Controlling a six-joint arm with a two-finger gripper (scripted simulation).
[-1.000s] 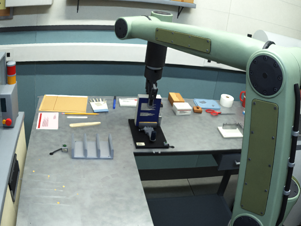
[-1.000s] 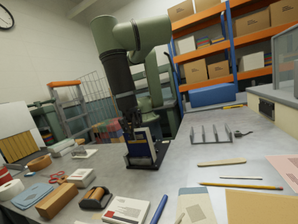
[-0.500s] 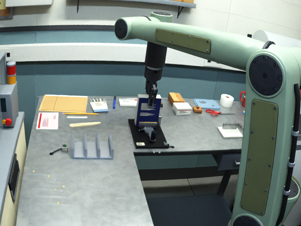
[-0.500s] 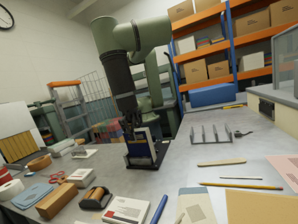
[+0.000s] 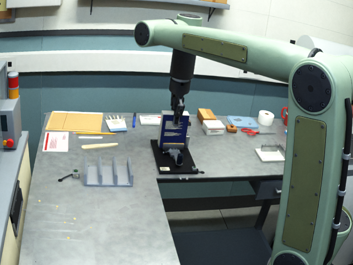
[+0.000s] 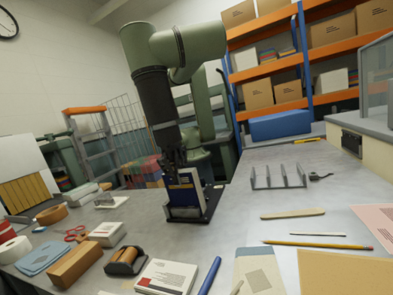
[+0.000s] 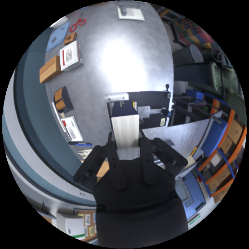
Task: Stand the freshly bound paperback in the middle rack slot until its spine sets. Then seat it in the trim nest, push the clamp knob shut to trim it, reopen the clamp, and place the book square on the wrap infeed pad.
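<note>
The foot of the blue paperback [image 5: 173, 129] [image 6: 185, 190] [image 7: 125, 130] is hidden in the trim nest [image 5: 172, 146] [image 6: 184, 212], where the book stands upright on the black base plate [image 5: 174, 159]. The clamp knob [image 5: 179, 159] [image 7: 167, 113] sits on the near side of the nest, drawn back from the book. The grey three-slot rack [image 5: 108, 172] [image 6: 278, 176] stands empty to the left on the near table. The white wrap infeed pad [image 5: 270, 153] [image 7: 130, 12] lies far right. My gripper [image 5: 178, 114] [image 6: 172, 170] [image 7: 126, 145] is at the book's top edge, closed on the paperback.
Behind the nest along the wall lie cartons [image 5: 212, 127], a tape dispenser [image 6: 126, 259], leaflets [image 5: 150, 119] and a blue pen [image 5: 134, 119]. Scissors [image 5: 251, 131] and a tape roll [image 5: 265, 117] lie right; a bone folder [image 5: 99, 145] and pencil [image 5: 94, 133] lie left.
</note>
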